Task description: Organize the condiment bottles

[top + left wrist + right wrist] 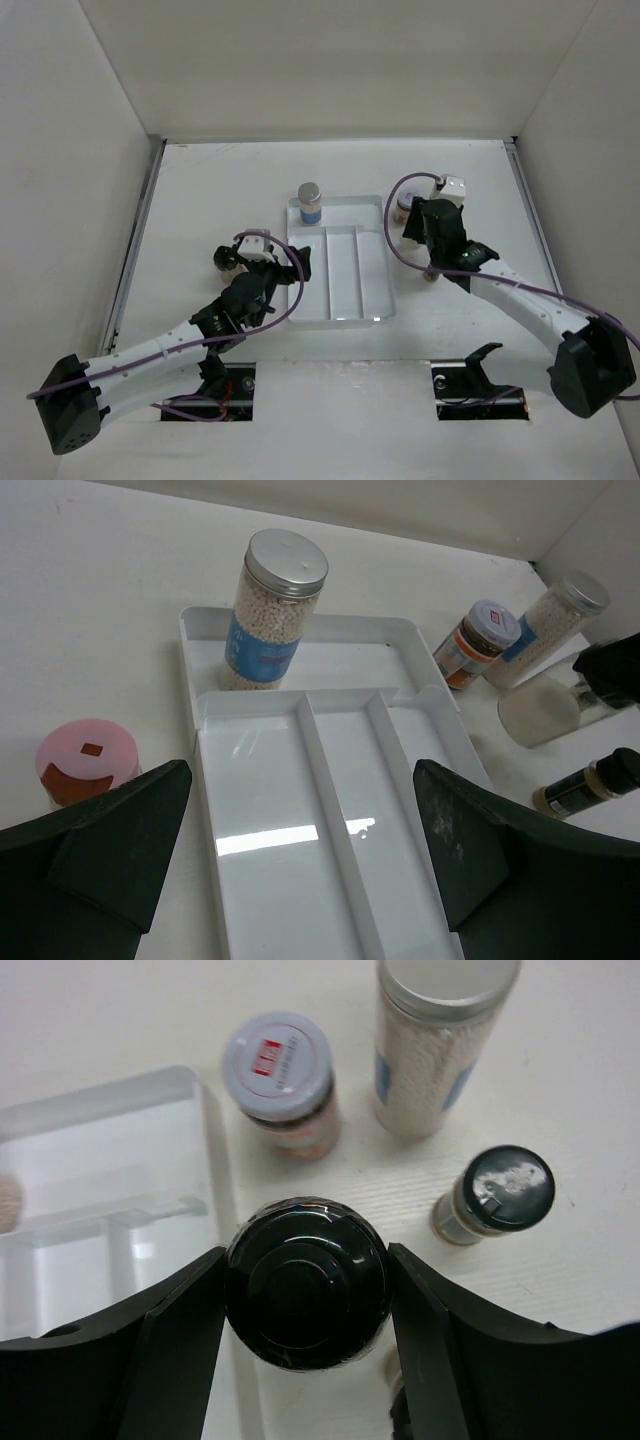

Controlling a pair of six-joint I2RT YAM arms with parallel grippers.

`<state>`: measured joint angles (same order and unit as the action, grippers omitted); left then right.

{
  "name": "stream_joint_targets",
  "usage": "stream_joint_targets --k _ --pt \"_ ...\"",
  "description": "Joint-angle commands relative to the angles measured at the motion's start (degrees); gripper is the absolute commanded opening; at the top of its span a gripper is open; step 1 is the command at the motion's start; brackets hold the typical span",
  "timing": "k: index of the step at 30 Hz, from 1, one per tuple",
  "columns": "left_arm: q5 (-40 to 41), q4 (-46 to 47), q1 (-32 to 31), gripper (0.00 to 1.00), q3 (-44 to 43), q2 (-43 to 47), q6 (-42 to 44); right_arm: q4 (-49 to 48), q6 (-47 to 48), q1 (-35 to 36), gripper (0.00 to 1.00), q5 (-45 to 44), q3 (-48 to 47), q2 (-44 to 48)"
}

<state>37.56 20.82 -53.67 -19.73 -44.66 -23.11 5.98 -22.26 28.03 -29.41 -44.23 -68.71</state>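
Observation:
A grey-capped, blue-labelled jar stands in the far compartment of the white tray; it also shows in the left wrist view. My left gripper is open and empty above the tray's near left part. A pink-lidded jar stands on the table just left of it. My right gripper is shut on a dark-capped bottle beside the tray's right rim. Beyond it stand a white-lidded jar, a second grey-capped jar and a small dark-capped shaker.
White walls enclose the table on the left, back and right. The tray has long lengthwise compartments and one crosswise compartment at the far end. Two dark cut-outs lie at the near edge by the arm bases.

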Motion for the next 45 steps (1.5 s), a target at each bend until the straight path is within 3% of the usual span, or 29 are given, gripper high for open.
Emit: stream_joint_targets --k 1,13,20,24,26,30,35,39,43,45 --pt "0.41 2.3 0.36 0.95 -2.69 1.16 -0.09 -5.8 1.17 3.64 0.54 -0.48 -5.16 2.71" --pt "0.41 1.68 0.1 0.95 -2.07 1.86 -0.18 -12.83 5.12 6.82 0.54 1.29 -23.61 -20.84" --pt "3.91 -4.98 0.63 0.95 -4.35 3.36 -0.09 -14.67 6.44 6.9 0.57 -0.12 -27.31 -30.51" --pt "10.5 -15.61 2.21 0.95 -8.39 3.36 -0.7 -16.44 6.53 6.9 0.67 -0.21 -27.14 -33.15" --pt "10.78 -20.18 3.61 0.95 -9.45 3.88 -2.1 -16.52 6.44 6.9 0.8 -0.65 -26.7 -33.25" --pt "9.2 -26.08 5.37 0.95 -10.24 2.83 -4.83 -16.35 6.0 7.16 1.0 -0.39 -24.6 -28.61" --pt "5.51 -25.66 5.82 0.9 -9.19 -0.16 -6.68 -15.82 6.62 8.75 1.0 -0.21 -17.75 -16.4" --pt "4.62 -22.06 2.75 0.82 -8.93 -2.44 -7.03 -15.56 4.6 9.8 1.0 -3.27 -6.78 -4.45" --pt "4.28 -18.63 0.28 0.81 -9.37 -5.51 -6.95 -8.29 -1.36 9.89 0.79 -12.75 4.48 8.21" --pt "4.27 -15.91 -0.77 0.81 -9.02 -6.66 -6.94 -1.62 -6.37 9.89 0.8 -16.46 8.18 12.79"
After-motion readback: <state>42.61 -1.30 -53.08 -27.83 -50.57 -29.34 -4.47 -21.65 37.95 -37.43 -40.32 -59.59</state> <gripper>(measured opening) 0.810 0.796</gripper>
